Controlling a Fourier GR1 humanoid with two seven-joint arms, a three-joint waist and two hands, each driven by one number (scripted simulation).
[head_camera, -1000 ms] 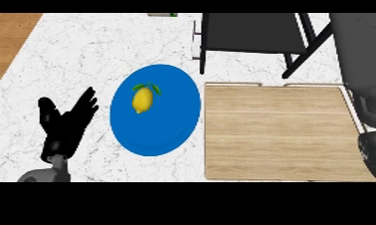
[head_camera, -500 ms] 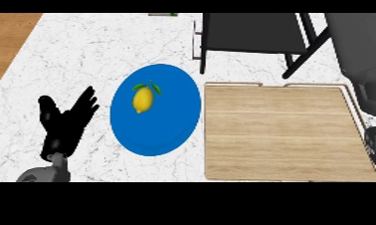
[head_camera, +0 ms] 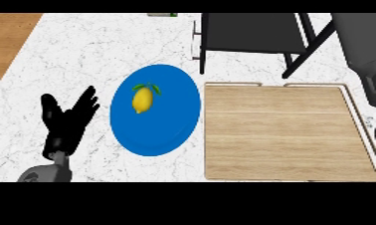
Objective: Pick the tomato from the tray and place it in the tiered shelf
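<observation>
On the counter: white marbled top [head_camera: 88, 50], everything sits on it
Left hand: the left hand [head_camera: 67, 122] shows near the counter's front-left corner, fingers straight and spread upward, holding nothing, just resting beside the plate
Right hand: not seeing it; only a grey arm [head_camera: 360, 45] comes down the right edge, so can't tell what the fingers are doing
Plate: blue plate [head_camera: 165, 129] left of center, close to the wooden tray's left edge
Fruit: honestly no tomato anywhere, what's there is a yellow lemon [head_camera: 141, 98] with a green leaf, lying on the plate's upper-left part
Tray: wooden tray [head_camera: 279, 134] takes the front-right area, nothing on it
Shelf: dark tiered shelf [head_camera: 253, 32] at the back edge, just behind the tray
</observation>
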